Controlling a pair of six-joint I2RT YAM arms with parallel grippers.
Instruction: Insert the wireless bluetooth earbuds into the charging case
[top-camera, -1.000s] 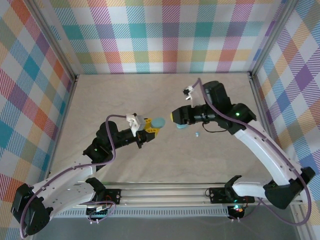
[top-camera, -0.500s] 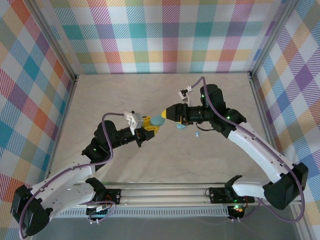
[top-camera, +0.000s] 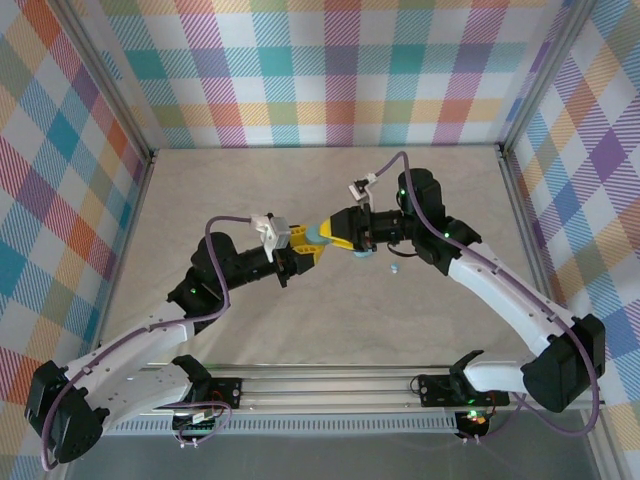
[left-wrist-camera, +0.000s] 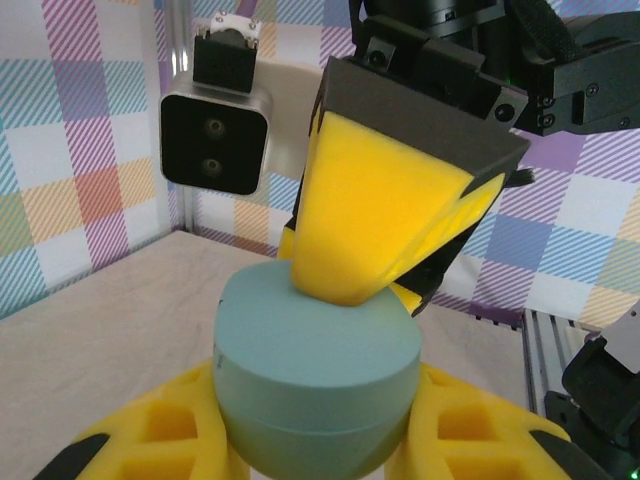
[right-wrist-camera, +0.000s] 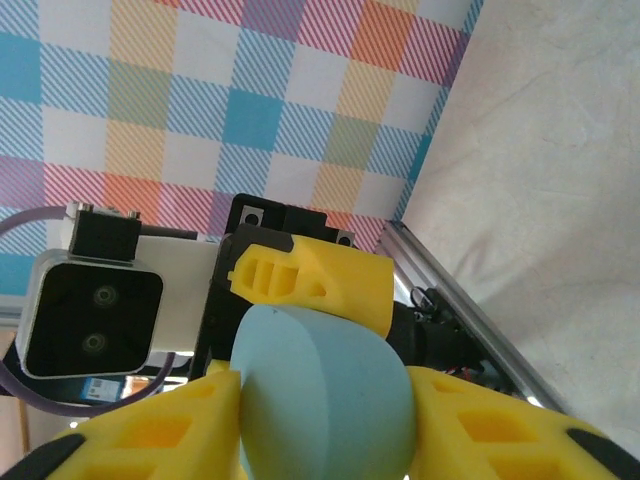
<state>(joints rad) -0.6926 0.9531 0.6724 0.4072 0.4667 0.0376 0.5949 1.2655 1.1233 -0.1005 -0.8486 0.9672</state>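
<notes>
The charging case (top-camera: 315, 236), a light blue rounded pebble, hangs above the table's middle between both grippers. My left gripper (top-camera: 305, 257) is shut on its lower half; in the left wrist view the case (left-wrist-camera: 310, 340) sits between my yellow fingers (left-wrist-camera: 140, 440). My right gripper (top-camera: 328, 238) meets it from the right and is shut on the case (right-wrist-camera: 320, 390), with a yellow finger (left-wrist-camera: 375, 210) pressing its top face. One tiny pale earbud (top-camera: 395, 268) lies on the table under the right arm. A second light blue piece (top-camera: 363, 253) lies just left of it.
Metal frame posts (top-camera: 520, 190) and checkered walls close in the table on three sides. A rail (top-camera: 330, 385) runs along the near edge between the arm bases. The right wrist's camera (left-wrist-camera: 215, 130) hangs close above the case.
The right gripper has swung left from above the table piece to the case in the left gripper and closed on it. The left gripper edged toward it.
</notes>
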